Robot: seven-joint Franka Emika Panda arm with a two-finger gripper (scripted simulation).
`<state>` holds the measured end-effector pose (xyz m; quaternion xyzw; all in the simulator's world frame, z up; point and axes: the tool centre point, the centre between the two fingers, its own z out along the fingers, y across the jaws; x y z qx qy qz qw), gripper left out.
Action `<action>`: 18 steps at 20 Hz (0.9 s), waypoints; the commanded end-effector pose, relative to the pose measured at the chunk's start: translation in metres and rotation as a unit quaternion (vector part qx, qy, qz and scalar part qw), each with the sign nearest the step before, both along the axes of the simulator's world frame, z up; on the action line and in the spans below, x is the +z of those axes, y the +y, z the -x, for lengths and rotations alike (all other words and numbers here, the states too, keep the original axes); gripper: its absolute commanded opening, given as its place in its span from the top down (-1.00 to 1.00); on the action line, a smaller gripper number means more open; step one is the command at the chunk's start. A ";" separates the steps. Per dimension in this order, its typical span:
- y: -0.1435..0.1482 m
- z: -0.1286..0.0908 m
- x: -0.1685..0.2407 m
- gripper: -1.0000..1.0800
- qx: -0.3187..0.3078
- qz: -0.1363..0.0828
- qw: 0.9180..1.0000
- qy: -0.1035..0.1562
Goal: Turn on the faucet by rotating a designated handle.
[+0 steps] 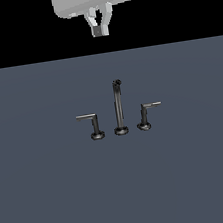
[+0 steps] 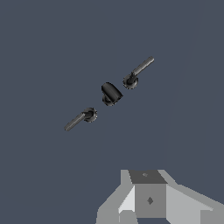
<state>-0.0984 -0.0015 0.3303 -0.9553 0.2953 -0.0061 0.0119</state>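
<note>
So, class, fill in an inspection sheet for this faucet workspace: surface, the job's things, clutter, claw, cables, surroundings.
Surface: plain dark blue-grey floor, bare apart from the faucet.
Job's things: faucet set in a row; tall spout post in the middle, the handle to turn on the exterior view's right with a leaning stem, the other handle on the exterior view's left.
Clutter: nothing seen.
Claw: claw hangs high above the faucet, touching nothing; fingers close together, open or shut unclear.
Cables: nothing seen.
Surroundings: black background behind the floor.
</note>
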 end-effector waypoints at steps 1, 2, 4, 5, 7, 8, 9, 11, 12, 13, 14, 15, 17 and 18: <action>-0.005 -0.015 -0.018 1.00 -0.031 0.000 1.000 0.000; -0.007 -0.021 -0.024 1.00 -0.043 0.000 0.999 0.001; -0.012 -0.032 -0.038 1.00 -0.068 0.000 0.998 0.002; -0.015 -0.037 -0.045 1.00 -0.080 0.000 0.997 0.002; -0.021 -0.048 -0.058 1.00 -0.104 0.001 0.995 0.003; -0.024 -0.054 -0.065 1.00 -0.116 0.001 0.993 0.003; -0.028 -0.059 -0.072 1.00 -0.128 0.001 0.992 0.003; -0.035 -0.069 -0.086 1.00 -0.152 0.001 0.988 0.004; -0.039 -0.074 -0.092 1.00 -0.164 0.002 0.986 0.005; -0.043 -0.079 -0.099 1.00 -0.177 0.002 0.984 0.005; -0.047 -0.084 -0.106 1.00 -0.189 0.002 0.982 0.005; -0.051 -0.089 -0.113 1.00 -0.201 0.002 0.980 0.006; -0.061 -0.098 -0.127 1.00 -0.226 0.003 0.974 0.006; -0.065 -0.103 -0.135 1.00 -0.239 0.003 0.971 0.007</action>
